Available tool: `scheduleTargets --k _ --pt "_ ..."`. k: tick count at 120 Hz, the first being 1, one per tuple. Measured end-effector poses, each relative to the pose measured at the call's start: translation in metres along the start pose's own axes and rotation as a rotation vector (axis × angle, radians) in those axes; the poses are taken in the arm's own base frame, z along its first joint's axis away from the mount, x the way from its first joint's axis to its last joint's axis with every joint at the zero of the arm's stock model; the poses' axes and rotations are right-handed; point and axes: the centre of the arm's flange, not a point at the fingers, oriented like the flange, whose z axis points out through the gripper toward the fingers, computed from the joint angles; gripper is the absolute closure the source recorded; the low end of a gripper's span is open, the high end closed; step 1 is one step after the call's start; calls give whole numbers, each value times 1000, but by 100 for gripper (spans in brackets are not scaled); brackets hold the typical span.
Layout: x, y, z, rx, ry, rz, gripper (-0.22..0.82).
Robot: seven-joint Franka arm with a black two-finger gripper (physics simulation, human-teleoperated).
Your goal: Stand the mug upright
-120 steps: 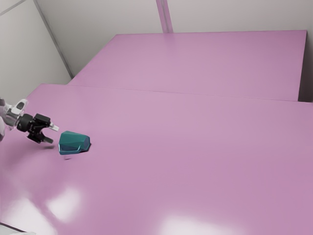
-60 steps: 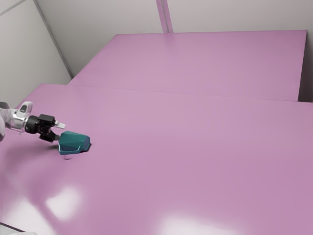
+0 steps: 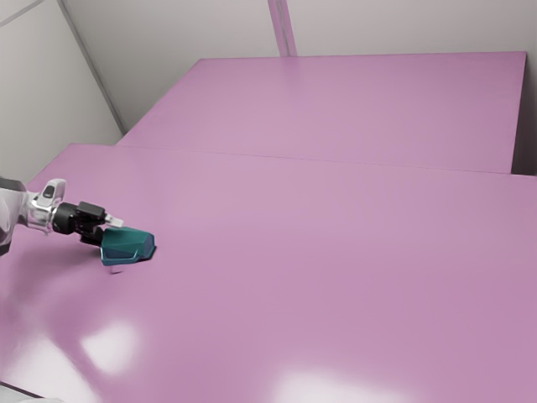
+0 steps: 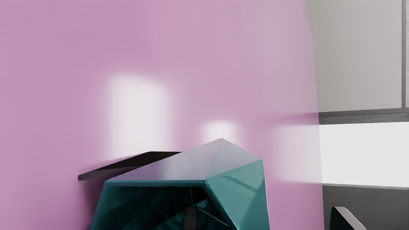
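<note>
Teal, faceted mug (image 4: 238, 195); glossy; tipped sideways

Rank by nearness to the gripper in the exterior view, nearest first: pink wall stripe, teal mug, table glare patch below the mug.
1. Teal mug: on its side, right at the gripper.
2. Glare patch: on the tabletop, exterior view's lower left.
3. Pink stripe: back wall.

Glossy pink table (image 3: 319, 260), teal mug (image 3: 127, 246) tipped sideways
</note>
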Motion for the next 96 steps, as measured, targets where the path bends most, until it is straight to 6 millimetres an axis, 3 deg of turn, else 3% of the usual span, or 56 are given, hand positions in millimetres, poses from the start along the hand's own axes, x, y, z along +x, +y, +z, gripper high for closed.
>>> scheduleTargets --k 17,34,53,81,87,96 --pt "0 1 1 -2 -2 4 53" --pt "1 1 3 -7 -6 4 68" --pt "3 6 7 -18 -14 9 74" --pt "12 32 8 -43 -18 41 77" --pt "19 45 11 -48 -24 65 77" --pt "41 81 10 -11 -52 142 77"
